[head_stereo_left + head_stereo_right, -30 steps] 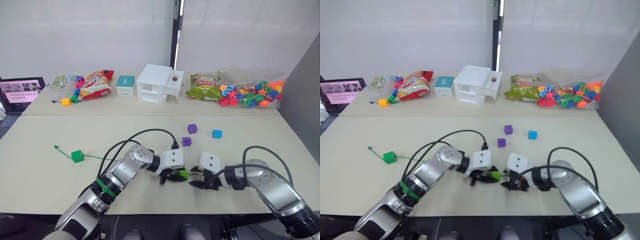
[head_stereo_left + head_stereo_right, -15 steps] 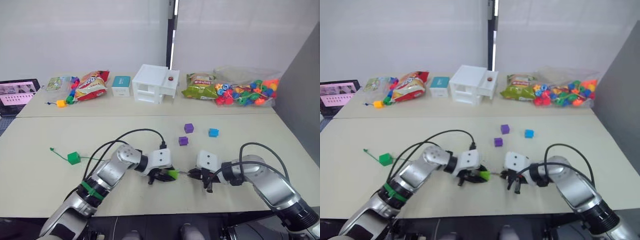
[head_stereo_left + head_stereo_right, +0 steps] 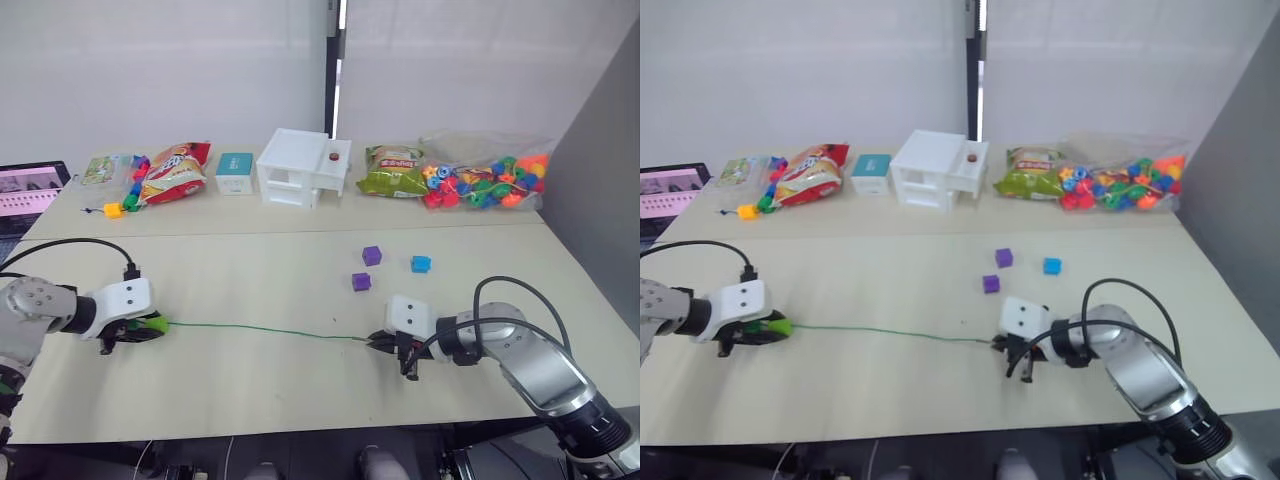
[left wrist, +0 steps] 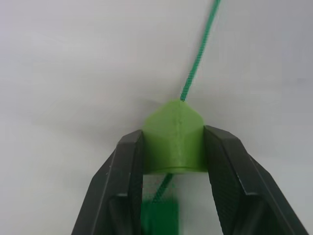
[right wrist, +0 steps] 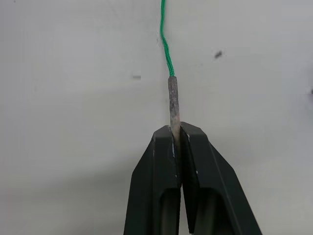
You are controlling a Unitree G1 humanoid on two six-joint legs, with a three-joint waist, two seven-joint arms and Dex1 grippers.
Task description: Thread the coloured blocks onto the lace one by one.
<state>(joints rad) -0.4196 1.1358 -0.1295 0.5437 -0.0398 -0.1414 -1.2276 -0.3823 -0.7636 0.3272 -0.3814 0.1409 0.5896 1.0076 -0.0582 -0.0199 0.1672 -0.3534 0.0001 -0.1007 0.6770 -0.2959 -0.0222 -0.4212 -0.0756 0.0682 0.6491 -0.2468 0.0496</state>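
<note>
Stretching across the surface [image 3: 250, 270] we've got the lace [image 3: 260, 329], running between our two claws. Our left claw [image 4: 172, 147] is clamped on the light green block [image 4: 173, 143], with the lace coming out of the block's front; a dark green block [image 4: 159, 218] sits just behind it on the same cord. Over on the right, our right claw [image 5: 177, 142] is pinched tight on the lace's greyish tip [image 5: 173, 100]. Near that right claw, farther back, lie two purple blocks [image 3: 372, 255] [image 3: 361, 282] and the blue block [image 3: 421, 264], all loose and a little apart from each other.
</note>
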